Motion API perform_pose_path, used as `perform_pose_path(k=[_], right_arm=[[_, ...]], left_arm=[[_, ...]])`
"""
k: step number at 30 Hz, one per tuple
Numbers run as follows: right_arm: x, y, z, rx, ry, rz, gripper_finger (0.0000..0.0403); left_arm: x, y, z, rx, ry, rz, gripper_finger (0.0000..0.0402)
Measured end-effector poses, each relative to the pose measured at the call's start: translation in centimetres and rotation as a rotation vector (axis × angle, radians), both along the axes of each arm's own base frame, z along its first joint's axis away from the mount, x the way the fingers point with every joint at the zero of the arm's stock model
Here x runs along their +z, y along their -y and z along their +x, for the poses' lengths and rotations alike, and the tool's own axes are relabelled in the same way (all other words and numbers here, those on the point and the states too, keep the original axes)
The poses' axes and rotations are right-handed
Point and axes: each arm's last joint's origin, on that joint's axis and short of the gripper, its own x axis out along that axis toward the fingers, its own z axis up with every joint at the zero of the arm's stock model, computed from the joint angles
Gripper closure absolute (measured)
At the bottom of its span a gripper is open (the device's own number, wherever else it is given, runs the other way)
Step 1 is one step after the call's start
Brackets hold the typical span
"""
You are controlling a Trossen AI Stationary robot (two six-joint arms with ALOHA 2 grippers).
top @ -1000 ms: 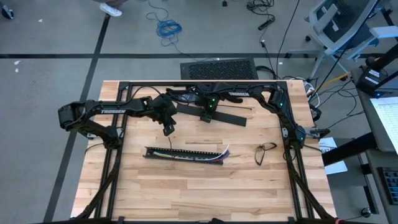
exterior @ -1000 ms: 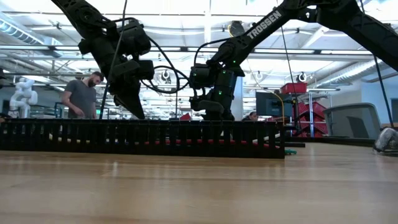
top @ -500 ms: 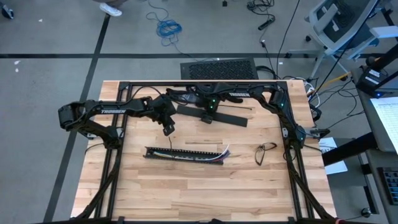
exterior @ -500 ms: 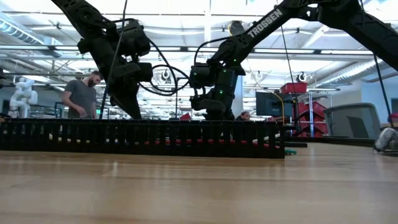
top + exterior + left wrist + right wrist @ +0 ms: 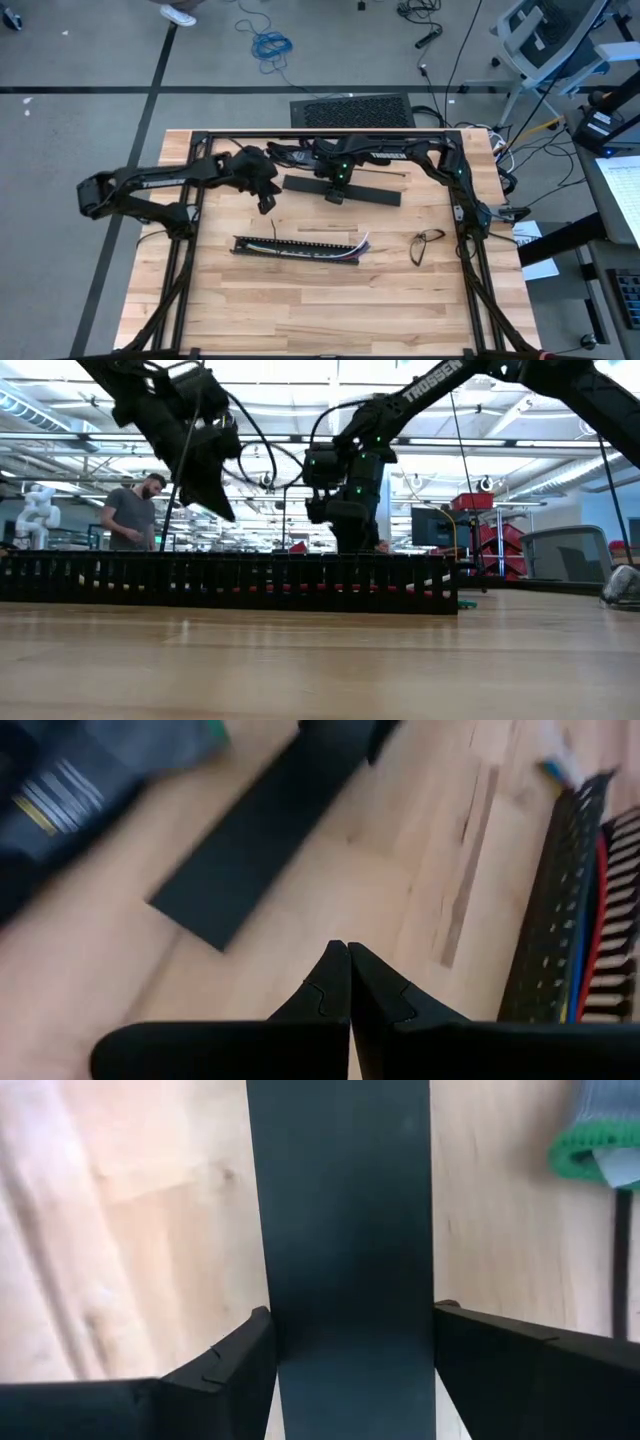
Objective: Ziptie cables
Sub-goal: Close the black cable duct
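Observation:
A long black slotted duct [image 5: 295, 247] lies along the table's middle. The cables [image 5: 592, 935], red, blue and yellow, lie inside it, and their ends stick out at its right end [image 5: 360, 243]. Beyond the duct is a flat black strip [image 5: 345, 189], and my right gripper [image 5: 335, 194] stands over its middle with a finger on either side. My left gripper [image 5: 266, 203] hangs shut and empty above the bare wood, left of the strip and beyond the duct's left part. It shows high over the duct in the low view [image 5: 225, 510]. My right gripper has the flat black strip across its width, one finger [image 5: 235, 1355] at each long edge [image 5: 282, 1320], about mid-length. The fingers come from above, pointing steeply down, and lie across the strip. The strip lies about level. Whether it is clear of the table I cannot tell.
A thin darker streak shows in the wood's grain just beyond the duct. A small dark wire-framed thing [image 5: 428, 245] lies at the right. The black frame rails [image 5: 465, 215] border the work area. A person [image 5: 128, 515] stands in the room behind the table.
Both grippers have risen. My left gripper, still shut, has drawn straight up. My right gripper has gone up with the black strip between its fingers, and the strip has shifted a little with it.

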Motion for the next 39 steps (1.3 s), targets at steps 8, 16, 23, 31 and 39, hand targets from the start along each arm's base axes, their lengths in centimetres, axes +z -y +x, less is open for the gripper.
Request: perform_pose_path(k=[8,16,23,31,39], right_arm=[[3.1,-1.5,-1.4,0.021,-0.039,0.011,0.0182],[5.7,-3.6,-2.1,0.014,-0.042,0.015,0.0183],[6.2,-6.7,-1.6,0.007,-0.051,0.029,0.0183],[6.2,-12.0,-1.4,0.032,-0.128,0.055,0.0183],[6.2,-17.4,-1.9,0.123,-0.198,0.066,0.0180]], left_arm=[[3.3,0.6,-2.1,0.051,0.126,0.155,0.0401],[4.7,1.0,-3.4,0.073,0.152,0.257,0.0401],[4.7,1.2,-3.9,0.061,0.132,0.267,0.0401],[4.8,1.3,-4.2,0.038,0.125,0.292,0.0401],[4.7,1.4,-4.3,0.013,0.114,0.289,0.0401]])
